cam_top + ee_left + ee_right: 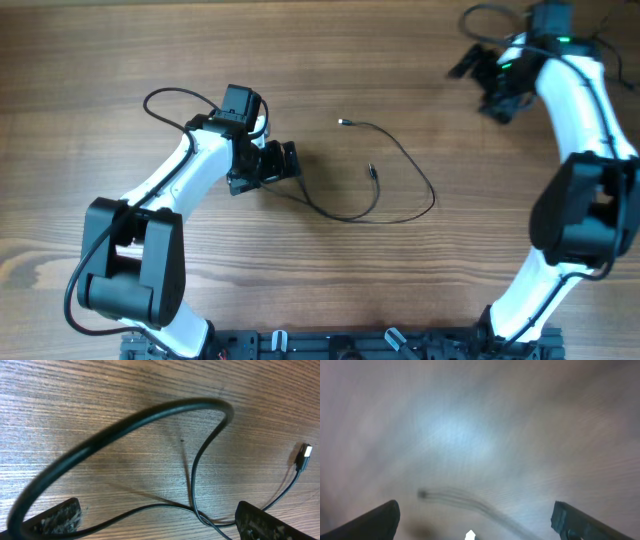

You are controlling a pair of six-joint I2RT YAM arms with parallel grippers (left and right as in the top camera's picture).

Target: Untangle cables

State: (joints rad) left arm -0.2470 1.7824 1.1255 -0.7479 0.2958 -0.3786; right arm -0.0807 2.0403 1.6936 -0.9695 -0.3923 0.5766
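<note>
Fingers point(59, 516) first: your left gripper point(286, 163) has them spread wide, low over the wooden table point(120, 40), gripping nothing. In the left wrist view you see the cables point(194, 485) lying right between them. One strand loops up close to the lens, looking thick and soft-edged, then narrows as it drops to the wood. There it crosses a second strand just inside the right-hand finger. Toward the right edge of that view, a small plug end point(304, 456) lies flat on the table, clear of the fingers.

Now move out to the middle of the table, seen from overhead. The thin dark line runs from your left gripper in a long open curve, swinging round and up to a metallic tip point(343, 122). A second tip point(371, 170) lies inside that curve. Whether that is one cord or two, you cannot tell.

Farthest out, near the top-right corner, your right gripper point(480, 85) is well apart from the cables, its jaws wide too, holding nothing. Its wrist view is blurred, and only a faint dark streak point(460, 500) shows on the wood.
</note>
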